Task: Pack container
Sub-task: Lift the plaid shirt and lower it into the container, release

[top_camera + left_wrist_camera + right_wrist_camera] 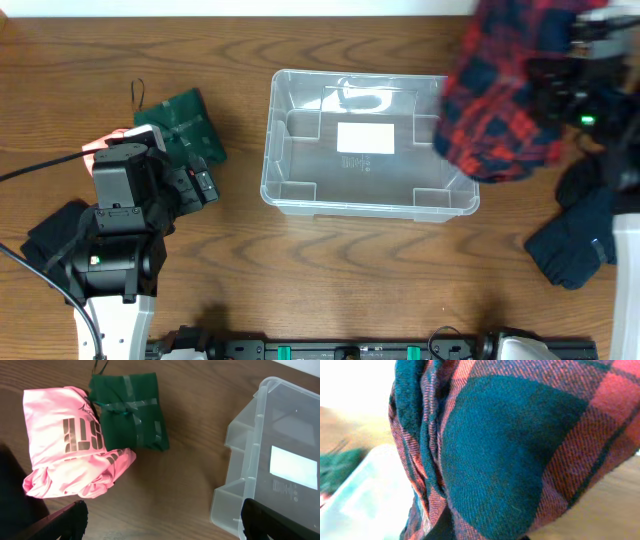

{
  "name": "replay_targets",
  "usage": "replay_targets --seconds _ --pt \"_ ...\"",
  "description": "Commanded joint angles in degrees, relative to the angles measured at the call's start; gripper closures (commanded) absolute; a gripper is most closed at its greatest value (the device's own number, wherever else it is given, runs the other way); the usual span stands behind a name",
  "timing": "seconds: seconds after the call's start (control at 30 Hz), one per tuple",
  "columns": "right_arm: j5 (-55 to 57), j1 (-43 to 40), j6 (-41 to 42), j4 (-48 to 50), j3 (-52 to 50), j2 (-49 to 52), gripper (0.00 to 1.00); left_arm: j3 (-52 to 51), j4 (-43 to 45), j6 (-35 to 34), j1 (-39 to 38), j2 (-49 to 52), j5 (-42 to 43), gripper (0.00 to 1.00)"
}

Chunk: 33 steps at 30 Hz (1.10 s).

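The right gripper is pinching a red-navy plaid cloth over the right end of the clear rectangular plastic container; the left gripper is hovering spread.

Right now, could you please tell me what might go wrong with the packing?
The plaid cloth hangs across the right rim of the container, partly outside, so a release here could leave it draped over the edge. It also fills the right wrist view, so placement is hard to check from there. Dropped loose, it may crowd out the pink garment and green bundle.
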Motion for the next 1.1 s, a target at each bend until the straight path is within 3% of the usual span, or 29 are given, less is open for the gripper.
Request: replay_targets --seconds 0.0,0.27,0.47,0.9,1.07 --pt "-0.81 5.64 -3.23 0.55 0.48 1.75 0.99 1.38 -0.24 -0.09 -0.17 -0.09 -0.44 0.02" --pt "-0.83 13.90 -15.28 0.33 0.48 7.74 0.99 1.38 -0.66 -0.11 -0.17 -0.02 -0.44 0.02" --pt "-1.14 17.25 -16.85 -0.35 0.48 11.02 0.99 1.38 -0.72 -0.11 -0.17 0.52 -0.44 0.02" --pt "-3.82 23.74 -50.21 -11.67 0.48 18.91 0.99 1.38 -0.81 -0.11 -0.17 1.25 -0.44 0.02" --pt "-3.34 25.33 -55.60 -11.80 0.48 24.92 0.99 1.38 -0.81 -0.11 -0.17 1.25 -0.44 0.02"
